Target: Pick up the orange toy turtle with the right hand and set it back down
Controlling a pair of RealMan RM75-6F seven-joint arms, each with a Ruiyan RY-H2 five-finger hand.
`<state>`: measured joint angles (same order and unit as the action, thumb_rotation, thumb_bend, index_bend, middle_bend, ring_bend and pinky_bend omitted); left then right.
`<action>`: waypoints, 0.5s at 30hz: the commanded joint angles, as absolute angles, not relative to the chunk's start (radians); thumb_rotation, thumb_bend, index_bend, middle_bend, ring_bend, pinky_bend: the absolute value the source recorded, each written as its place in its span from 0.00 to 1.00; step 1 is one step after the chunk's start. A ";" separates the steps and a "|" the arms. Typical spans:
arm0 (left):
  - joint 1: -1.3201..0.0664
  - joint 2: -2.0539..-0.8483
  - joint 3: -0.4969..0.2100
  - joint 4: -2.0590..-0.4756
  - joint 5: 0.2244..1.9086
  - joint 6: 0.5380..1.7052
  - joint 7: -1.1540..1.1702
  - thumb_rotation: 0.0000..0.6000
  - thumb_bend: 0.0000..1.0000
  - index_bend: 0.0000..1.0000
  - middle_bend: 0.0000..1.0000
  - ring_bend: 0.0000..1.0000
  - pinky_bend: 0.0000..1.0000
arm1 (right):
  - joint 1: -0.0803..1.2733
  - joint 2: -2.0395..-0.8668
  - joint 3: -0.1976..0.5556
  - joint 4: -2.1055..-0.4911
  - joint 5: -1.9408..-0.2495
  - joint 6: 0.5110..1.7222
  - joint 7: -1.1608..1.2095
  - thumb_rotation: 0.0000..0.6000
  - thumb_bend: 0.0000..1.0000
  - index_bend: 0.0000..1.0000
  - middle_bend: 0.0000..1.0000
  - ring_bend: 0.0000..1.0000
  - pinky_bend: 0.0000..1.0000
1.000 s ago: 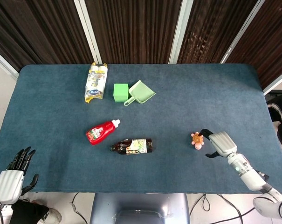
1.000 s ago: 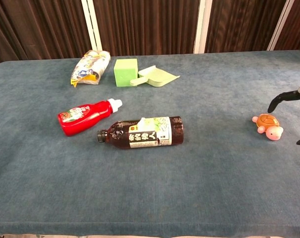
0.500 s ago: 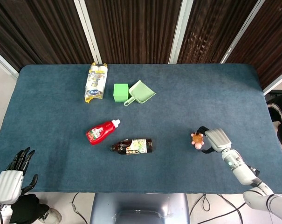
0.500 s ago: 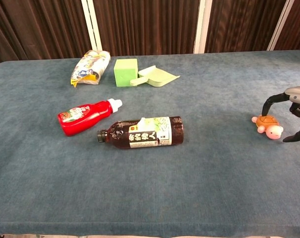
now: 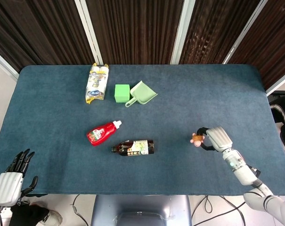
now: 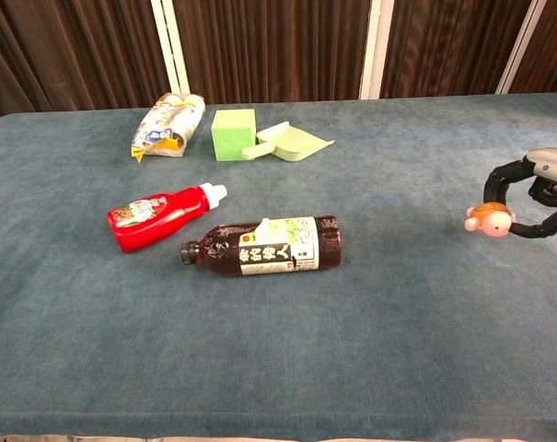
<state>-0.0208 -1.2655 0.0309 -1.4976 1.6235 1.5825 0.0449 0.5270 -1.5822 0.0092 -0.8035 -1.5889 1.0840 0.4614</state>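
- Head view puts the left hand (image 5: 8,181) nearest, off the counter's (image 5: 180,108) near-left corner, fingers spread and holding nothing.
- At the near right, the right hand (image 5: 213,139) has its dark fingers (image 6: 495,181) curled around the orange toy turtle (image 6: 487,218), pinching it; the chest view shows the turtle still down at the blue cloth, pink head toward the counter's middle.
- Well to the turtle's left, a dark tea bottle (image 6: 264,245) lies on its side, cap pointing left.
- Just beyond it, a red squeeze bottle (image 6: 157,215) also lies flat, white cap toward the tea bottle.
- Farther back stand a green cube (image 6: 233,134) and a light green scoop (image 6: 290,142), touching or nearly so.
- Left of the cube rests a yellow-and-white snack bag (image 6: 169,123).
- No object stands between the right hand and the other things; open cloth surrounds the turtle.
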 commanded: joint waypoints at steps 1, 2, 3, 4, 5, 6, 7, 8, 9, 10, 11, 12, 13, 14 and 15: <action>-0.021 -1.266 0.031 -1.498 1.623 1.581 0.046 1.00 0.40 0.00 0.02 0.04 0.32 | 0.521 -1.592 0.006 -0.785 -1.597 1.110 0.487 1.00 1.00 0.80 0.62 1.00 0.97; -0.021 -1.266 0.031 -1.498 1.623 1.580 0.047 1.00 0.40 0.00 0.02 0.04 0.32 | 0.520 -1.592 0.006 -0.783 -1.597 1.114 0.490 1.00 1.00 0.80 0.63 1.00 0.97; -0.021 -1.266 0.031 -1.498 1.622 1.580 0.047 1.00 0.40 0.00 0.02 0.04 0.32 | 0.518 -1.591 0.005 -0.783 -1.596 1.118 0.489 1.00 1.00 0.79 0.63 1.00 0.97; -0.021 -1.266 0.031 -1.499 1.622 1.579 0.048 1.00 0.40 0.00 0.02 0.04 0.32 | 0.517 -1.589 0.005 -0.784 -1.596 1.121 0.488 1.00 1.00 0.79 0.63 1.00 0.97; -0.021 -1.266 0.031 -1.499 1.623 1.579 0.049 1.00 0.40 0.00 0.02 0.04 0.32 | 0.517 -1.588 0.004 -0.786 -1.596 1.123 0.487 1.00 1.00 0.79 0.63 1.00 0.97; -0.021 -1.266 0.031 -1.500 1.623 1.578 0.050 1.00 0.40 0.00 0.02 0.04 0.32 | 0.516 -1.586 0.002 -0.788 -1.595 1.122 0.485 1.00 1.00 0.79 0.63 1.00 0.97; -0.022 -1.266 0.031 -1.500 1.624 1.578 0.051 1.00 0.40 0.00 0.02 0.04 0.32 | 0.515 -1.583 0.000 -0.791 -1.594 1.119 0.482 1.00 1.00 0.79 0.63 1.00 0.97; -0.022 -1.266 0.031 -1.500 1.625 1.578 0.051 1.00 0.40 0.00 0.02 0.04 0.32 | 0.515 -1.580 -0.002 -0.795 -1.592 1.113 0.478 1.00 1.00 0.79 0.63 1.00 0.97; -0.022 -1.266 0.031 -1.500 1.625 1.578 0.052 1.00 0.40 0.00 0.02 0.04 0.32 | 0.516 -1.573 -0.005 -0.804 -1.589 1.099 0.469 1.00 1.00 0.78 0.63 1.00 0.97; -0.022 -1.267 0.031 -1.500 1.624 1.577 0.053 1.00 0.40 0.00 0.02 0.04 0.32 | 0.517 -1.565 -0.008 -0.813 -1.585 1.085 0.459 1.00 1.00 0.78 0.63 1.00 0.97; -0.022 -1.267 0.031 -1.500 1.624 1.577 0.053 1.00 0.40 0.00 0.02 0.04 0.32 | 0.518 -1.553 -0.013 -0.828 -1.580 1.064 0.445 1.00 1.00 0.76 0.63 1.00 0.97; -0.022 -1.267 0.031 -1.500 1.623 1.577 0.052 1.00 0.40 0.00 0.02 0.04 0.32 | 0.519 -1.529 -0.020 -0.860 -1.567 1.024 0.416 1.00 1.00 0.72 0.62 0.99 0.97; -0.022 -1.267 0.031 -1.500 1.623 1.577 0.052 1.00 0.40 0.01 0.02 0.04 0.32 | 0.521 -1.505 -0.023 -0.895 -1.555 0.995 0.390 1.00 1.00 0.63 0.56 0.97 0.96; -0.021 -1.267 0.030 -1.499 1.622 1.577 0.051 1.00 0.40 0.01 0.02 0.04 0.32 | 0.521 -1.481 -0.023 -0.935 -1.545 0.980 0.366 1.00 0.98 0.56 0.51 0.96 0.94; -0.021 -1.267 0.030 -1.498 1.621 1.577 0.050 1.00 0.40 0.01 0.02 0.04 0.32 | 0.517 -1.452 -0.020 -0.987 -1.536 0.979 0.341 1.00 0.92 0.48 0.44 0.95 0.93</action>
